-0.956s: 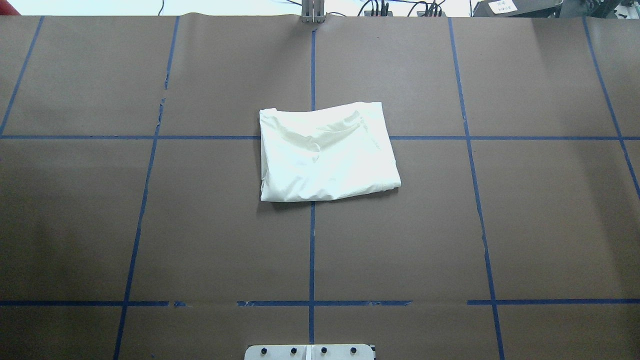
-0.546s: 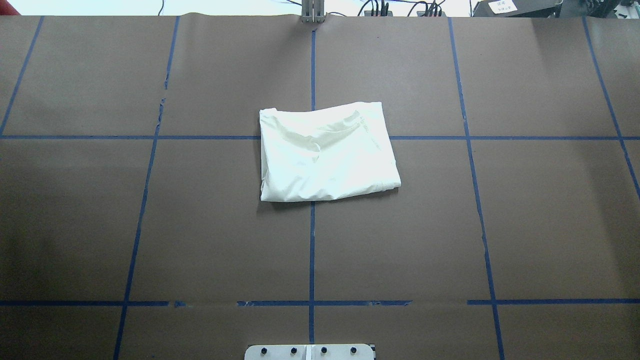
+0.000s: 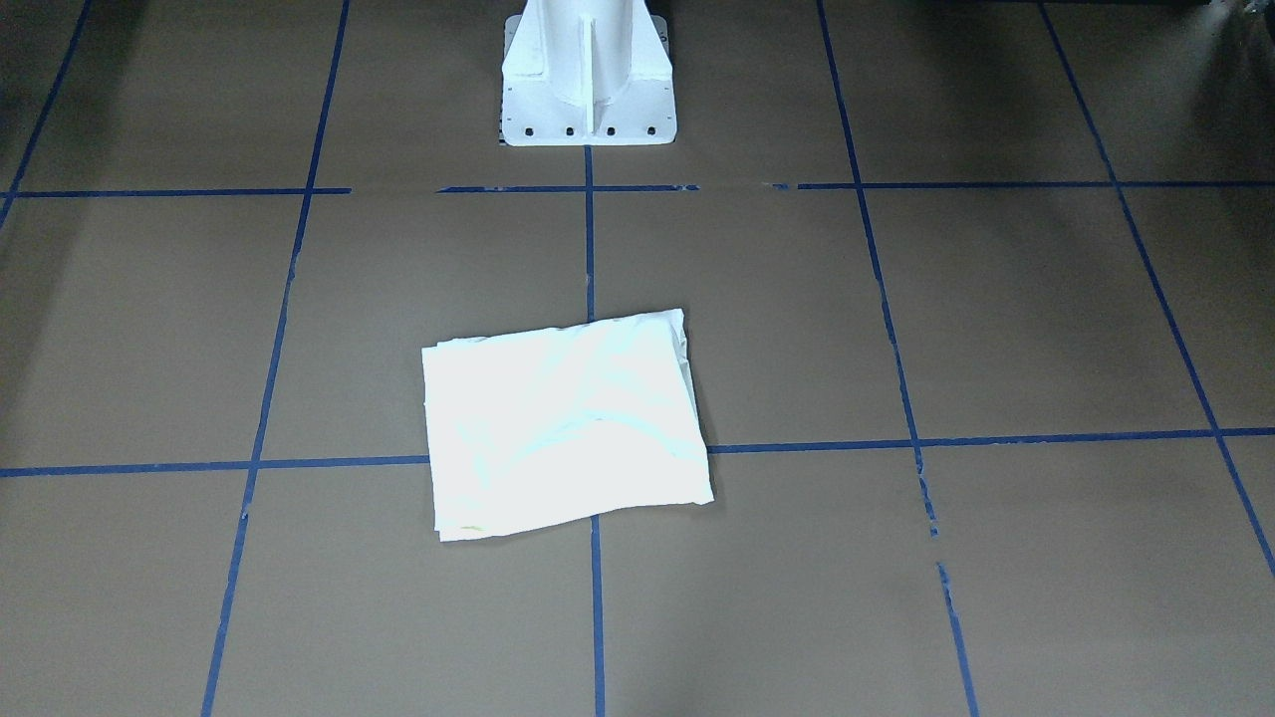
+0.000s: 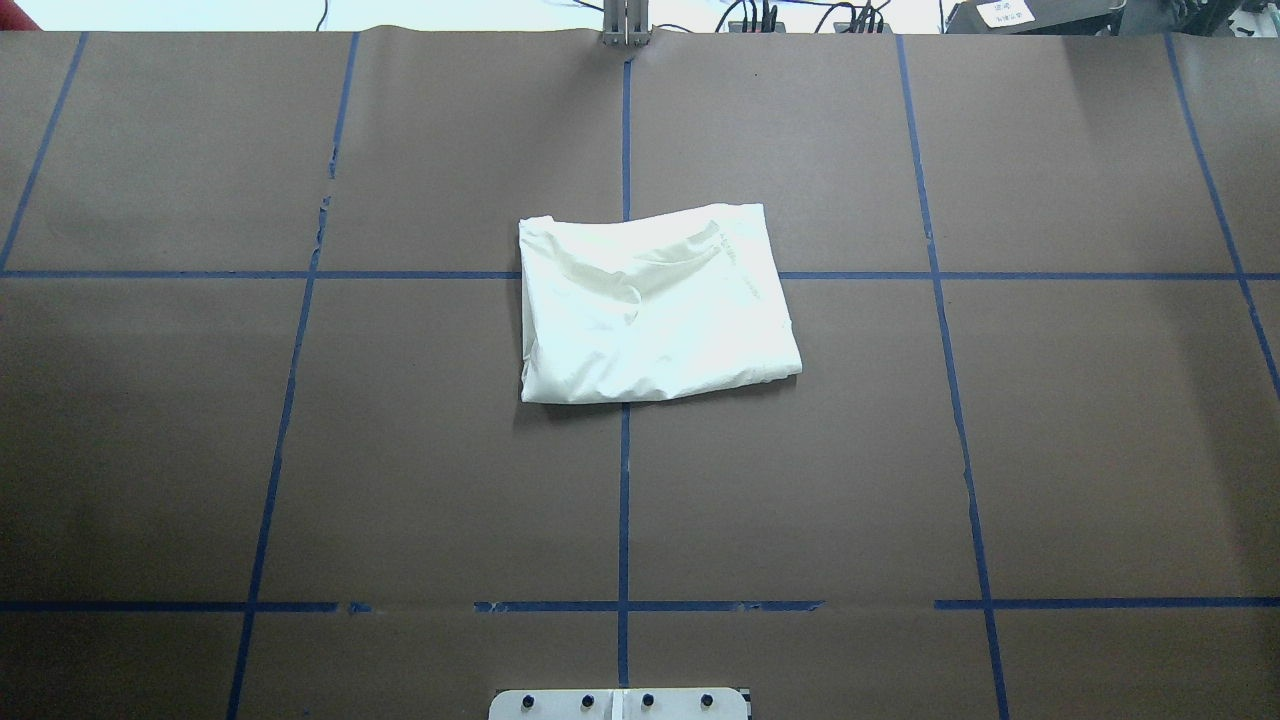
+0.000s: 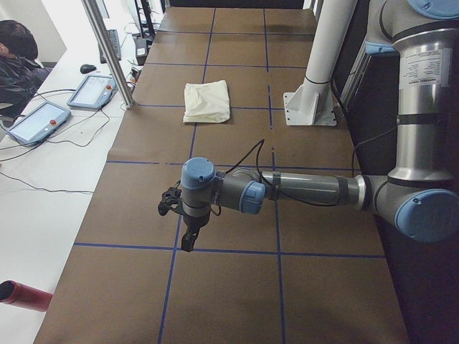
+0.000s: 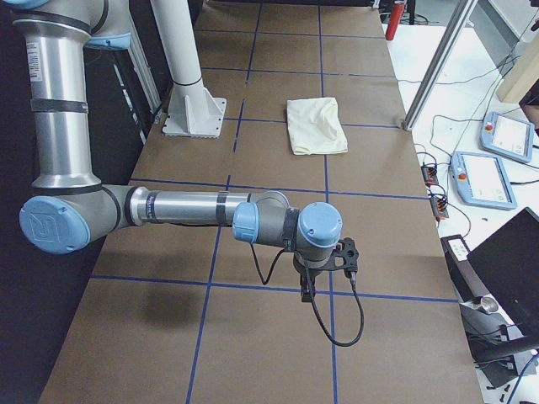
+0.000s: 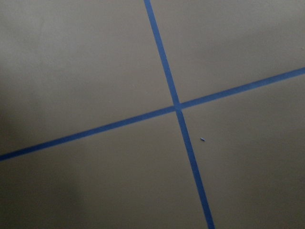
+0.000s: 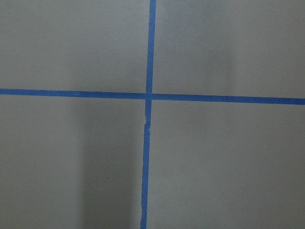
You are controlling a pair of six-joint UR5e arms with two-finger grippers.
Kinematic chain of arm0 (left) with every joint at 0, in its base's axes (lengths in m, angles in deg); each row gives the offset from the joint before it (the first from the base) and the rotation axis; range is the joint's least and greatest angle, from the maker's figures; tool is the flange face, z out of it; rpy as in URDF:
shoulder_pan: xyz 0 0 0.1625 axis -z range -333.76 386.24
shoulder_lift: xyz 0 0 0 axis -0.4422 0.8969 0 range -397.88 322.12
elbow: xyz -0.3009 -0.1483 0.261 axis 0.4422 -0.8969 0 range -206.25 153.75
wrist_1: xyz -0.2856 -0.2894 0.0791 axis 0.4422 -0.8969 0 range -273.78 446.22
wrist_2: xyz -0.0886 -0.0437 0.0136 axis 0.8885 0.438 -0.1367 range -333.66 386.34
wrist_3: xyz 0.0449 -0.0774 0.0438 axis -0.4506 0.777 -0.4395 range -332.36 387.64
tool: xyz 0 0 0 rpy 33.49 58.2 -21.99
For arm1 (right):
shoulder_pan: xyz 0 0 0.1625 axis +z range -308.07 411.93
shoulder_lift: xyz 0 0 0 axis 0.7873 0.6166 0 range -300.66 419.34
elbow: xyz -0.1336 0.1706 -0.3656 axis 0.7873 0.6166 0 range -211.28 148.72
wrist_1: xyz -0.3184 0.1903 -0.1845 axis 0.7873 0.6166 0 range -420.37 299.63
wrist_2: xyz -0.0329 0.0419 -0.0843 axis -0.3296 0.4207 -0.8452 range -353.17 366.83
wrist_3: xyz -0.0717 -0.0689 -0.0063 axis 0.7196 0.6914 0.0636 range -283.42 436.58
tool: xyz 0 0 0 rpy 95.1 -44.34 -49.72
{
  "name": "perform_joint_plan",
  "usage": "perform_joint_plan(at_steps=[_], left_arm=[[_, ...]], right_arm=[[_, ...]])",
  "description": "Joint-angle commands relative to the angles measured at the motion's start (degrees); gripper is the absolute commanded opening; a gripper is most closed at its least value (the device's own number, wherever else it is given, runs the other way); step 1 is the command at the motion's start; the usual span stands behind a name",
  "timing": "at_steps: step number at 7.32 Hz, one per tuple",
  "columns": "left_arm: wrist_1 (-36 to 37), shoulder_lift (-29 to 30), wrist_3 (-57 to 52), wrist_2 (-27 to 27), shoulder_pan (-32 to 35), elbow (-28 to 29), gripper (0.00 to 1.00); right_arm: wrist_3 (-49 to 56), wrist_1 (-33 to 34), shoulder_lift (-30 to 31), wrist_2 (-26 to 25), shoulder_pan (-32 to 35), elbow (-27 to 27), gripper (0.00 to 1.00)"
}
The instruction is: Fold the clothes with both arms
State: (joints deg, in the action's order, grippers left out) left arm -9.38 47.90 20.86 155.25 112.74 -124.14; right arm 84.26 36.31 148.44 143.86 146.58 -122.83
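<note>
The cream-white shirt (image 4: 655, 305) lies folded into a small rectangle at the table's middle, plain side up, with faint lettering showing through. It also shows in the front-facing view (image 3: 563, 423) and both side views (image 5: 207, 102) (image 6: 316, 124). No cat print shows. My left gripper (image 5: 188, 240) hangs over bare table far from the shirt, seen only in the exterior left view. My right gripper (image 6: 305, 290) hangs likewise at the other end, seen only in the exterior right view. I cannot tell whether either is open or shut. Both wrist views show only brown cover and blue tape.
The white pedestal base (image 3: 588, 75) stands at the robot's edge. Blue tape lines grid the brown table cover (image 4: 300, 450). Teach pendants (image 5: 93, 89) (image 6: 505, 135), cables and metal posts (image 5: 107, 50) stand along the far edge. An operator (image 5: 18, 64) sits there.
</note>
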Motion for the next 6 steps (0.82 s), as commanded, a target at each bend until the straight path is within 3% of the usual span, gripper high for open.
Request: perform_joint_plan(at_steps=[1,6], left_arm=[[2.7,-0.5,-7.9,0.5,0.9,0.1,1.0],[3.8,-0.3,-8.3,0.5,4.6,0.7,1.0]], right_arm=[[0.1,0.0,0.0,0.0,0.0,-0.4,1.0],[0.0,-0.1,0.4,-0.3,0.0,-0.7,1.0]])
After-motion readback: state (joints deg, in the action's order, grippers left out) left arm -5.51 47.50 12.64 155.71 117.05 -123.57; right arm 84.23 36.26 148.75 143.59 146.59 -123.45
